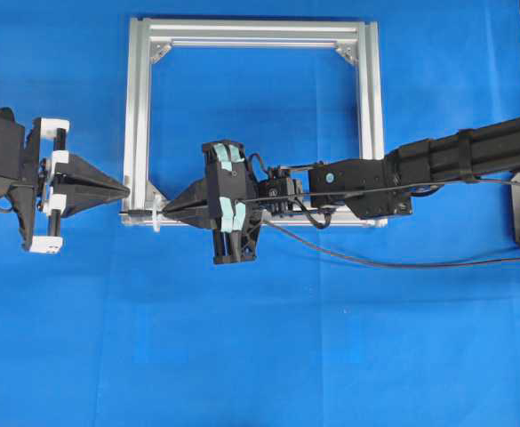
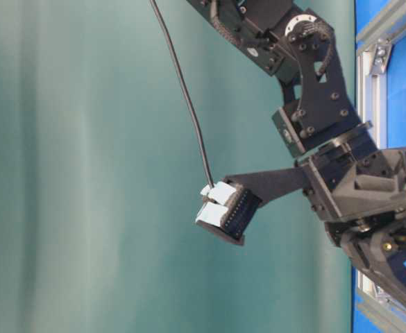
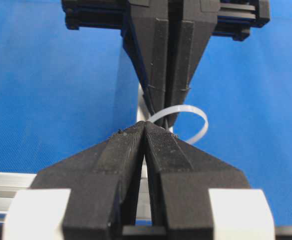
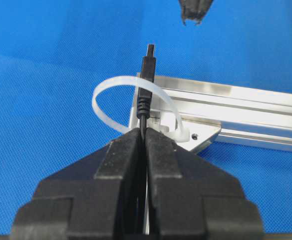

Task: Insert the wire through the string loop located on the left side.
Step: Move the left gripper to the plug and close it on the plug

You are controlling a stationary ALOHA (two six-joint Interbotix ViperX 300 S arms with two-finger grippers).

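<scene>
Black right hand (image 4: 145, 132) is clamping the wire (image 4: 145, 95), its plug passing through the string loop (image 4: 111, 87); left hand (image 3: 145, 125), fingers together, is facing it just beyond.

**Two hands tip to tip, both pinched shut**

The left hand (image 1: 122, 191) reaches in level from the left side, its black tapered fingers (image 3: 126, 150) pressed together. The right arm stretches across from the right edge, wrist straight, and the right hand (image 1: 169, 206) points leftward at it, its fingers (image 4: 126, 150) clamped on the thin black wire (image 4: 145, 107) just behind the plug.
</scene>
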